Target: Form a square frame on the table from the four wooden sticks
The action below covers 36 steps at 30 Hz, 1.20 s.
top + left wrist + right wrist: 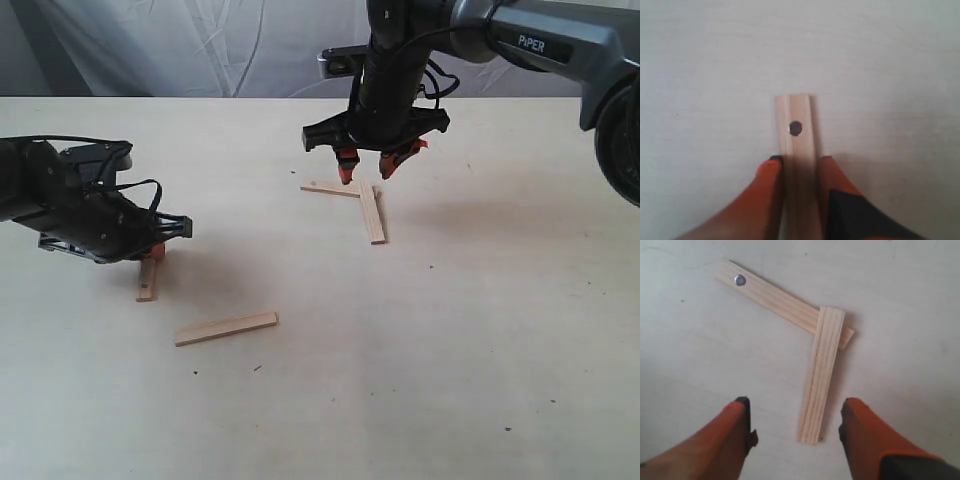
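Cream table [480, 350] noted; stick [790, 145] is pinched by left gripper [800, 161], its rear hidden; right gripper [796, 405] is held spread, empty.

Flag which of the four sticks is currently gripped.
The leftmost stick, pinched by the left gripper. The L-shaped pair below the open right gripper and the lone stick lie free.
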Each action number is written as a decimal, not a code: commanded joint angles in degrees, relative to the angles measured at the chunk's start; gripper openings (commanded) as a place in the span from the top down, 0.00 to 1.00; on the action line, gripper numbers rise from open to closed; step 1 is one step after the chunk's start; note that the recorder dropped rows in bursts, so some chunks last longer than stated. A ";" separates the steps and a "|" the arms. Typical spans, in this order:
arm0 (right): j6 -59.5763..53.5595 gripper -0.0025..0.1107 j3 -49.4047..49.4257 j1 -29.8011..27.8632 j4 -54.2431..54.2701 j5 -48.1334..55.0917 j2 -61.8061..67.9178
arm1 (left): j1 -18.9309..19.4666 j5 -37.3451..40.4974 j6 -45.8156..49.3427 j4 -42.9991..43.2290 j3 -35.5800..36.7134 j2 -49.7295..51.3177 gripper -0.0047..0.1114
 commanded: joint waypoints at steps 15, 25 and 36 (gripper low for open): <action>-6.81 0.51 -0.30 -11.48 7.75 2.51 -3.46 | -10.48 14.89 2.44 2.83 -23.10 3.24 0.96; -9.46 0.51 -0.30 -11.92 8.08 0.26 -3.37 | -11.44 25.03 -27.60 33.42 -19.29 -1.03 0.96; -11.63 0.51 -0.30 -11.92 8.57 -0.10 -3.37 | -13.77 13.82 -41.86 40.43 -4.99 -5.90 0.66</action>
